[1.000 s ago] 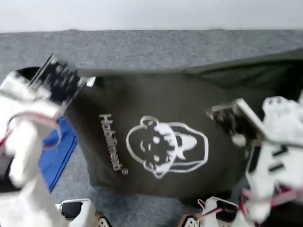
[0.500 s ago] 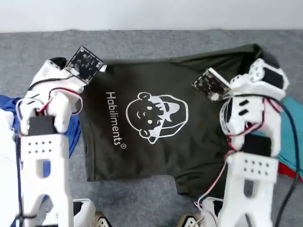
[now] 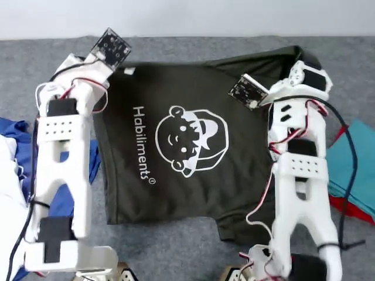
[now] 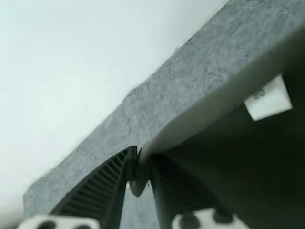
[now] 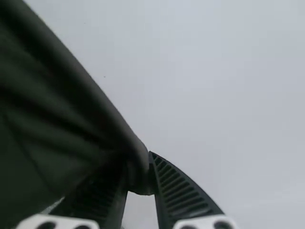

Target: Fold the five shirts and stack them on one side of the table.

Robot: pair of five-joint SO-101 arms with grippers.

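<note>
Looking from the left of the dark shirt (image 3: 176, 181), you have a white cloth (image 3: 4, 193) and a blue cloth (image 3: 20, 152) bunched together. The blue one runs under the left arm (image 3: 61, 134) and ends just beside the shirt's left edge.

The left arm stretches along that edge toward the shirt's far left corner. Your left gripper (image 4: 138, 164) is pinched narrow there, with its ribbed fingers (image 4: 107, 183) clamped on the shirt's hem. A white tag (image 4: 268, 98) sits on the fabric near that grip, and it shows from above too (image 3: 128, 71).

The shirt itself has only its near part on the grey table (image 3: 176, 50), its far edge held up by both grippers, print side up. A white cartoon face (image 3: 190, 140) sits near its middle, with white lettering (image 3: 142, 143) running sideways to the left of it.

Along the shirt's right side runs the right arm (image 3: 299, 158), lying over the fabric. Your right gripper (image 5: 140, 176) is closed tight on a fold of the dark cloth at the shirt's far right part, and the cloth hangs away from the fingers (image 5: 178, 191).

To the right of the shirt lies a teal cloth (image 3: 357, 158), with a red cloth (image 3: 351, 208) showing from under its near edge.
</note>
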